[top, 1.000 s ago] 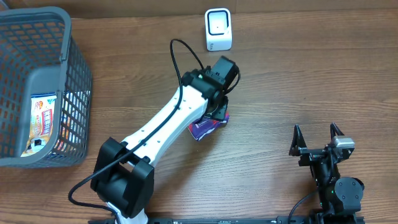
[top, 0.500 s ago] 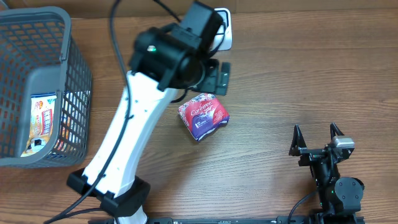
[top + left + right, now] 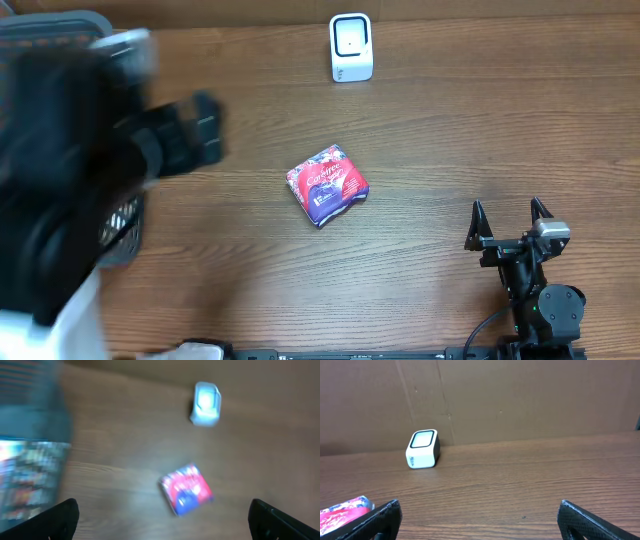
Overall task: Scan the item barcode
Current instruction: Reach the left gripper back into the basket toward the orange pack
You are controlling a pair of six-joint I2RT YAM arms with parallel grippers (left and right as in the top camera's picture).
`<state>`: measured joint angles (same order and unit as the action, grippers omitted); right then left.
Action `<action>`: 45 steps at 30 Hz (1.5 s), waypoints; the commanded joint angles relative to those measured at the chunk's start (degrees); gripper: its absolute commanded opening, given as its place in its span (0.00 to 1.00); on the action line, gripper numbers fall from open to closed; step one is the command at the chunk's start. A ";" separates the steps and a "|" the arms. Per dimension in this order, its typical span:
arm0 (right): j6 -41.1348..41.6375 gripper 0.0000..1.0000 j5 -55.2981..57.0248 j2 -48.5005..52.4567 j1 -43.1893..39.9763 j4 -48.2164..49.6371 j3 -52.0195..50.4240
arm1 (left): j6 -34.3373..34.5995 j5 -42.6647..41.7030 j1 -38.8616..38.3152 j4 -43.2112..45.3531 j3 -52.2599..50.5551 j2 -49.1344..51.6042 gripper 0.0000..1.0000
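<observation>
The packet of Carefree pantyliners, red and purple, lies alone near the middle of the counter, touched by nothing. The white scanner stands well behind it at the far edge, with a brown cardboard wall at its back, and bare wood lies between the two.

At the left the left arm fills the overhead view as a big dark blur and covers most of the grey basket. Only the basket's rim and a bit of mesh show. The left claw is spread wide and empty, high above the packet. Its wrist view is smeared, and something colourful in the basket cannot be read.

The right claw sits apart at the near right, fingers spread, holding nothing. Its camera catches only a corner of the packet.
</observation>
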<state>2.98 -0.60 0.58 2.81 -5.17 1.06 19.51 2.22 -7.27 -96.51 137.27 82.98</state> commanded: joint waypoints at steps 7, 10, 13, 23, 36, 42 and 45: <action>-0.04 1.00 0.55 -0.42 0.07 0.33 -0.59 | -1.75 4.33 17.84 -0.28 -4.31 -6.49 1.00; -0.04 1.00 0.55 -0.42 0.07 0.33 -0.59 | -1.73 5.79 21.53 -0.22 -6.43 -5.16 1.00; -0.04 1.00 0.55 -0.42 0.07 0.33 -0.59 | 0.26 5.07 26.84 1.09 -6.86 -2.29 1.00; -0.04 1.00 0.55 -0.42 0.07 0.33 -0.59 | 4.90 -10.69 47.58 5.20 -6.86 5.81 1.00; -0.04 1.00 0.55 -0.42 0.07 0.33 -0.59 | 8.83 -9.60 60.17 4.39 -6.91 17.35 1.00; -0.04 1.00 0.55 -0.42 0.07 0.31 -0.59 | 8.81 -9.70 60.06 5.55 -6.91 22.62 1.00; -0.04 1.00 0.55 -0.42 0.07 0.33 -0.59 | 4.70 -12.90 59.67 6.21 -6.91 24.11 1.00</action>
<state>2.98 -0.60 0.58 2.81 -5.19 1.06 27.09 -7.35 52.75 -90.85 130.52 105.73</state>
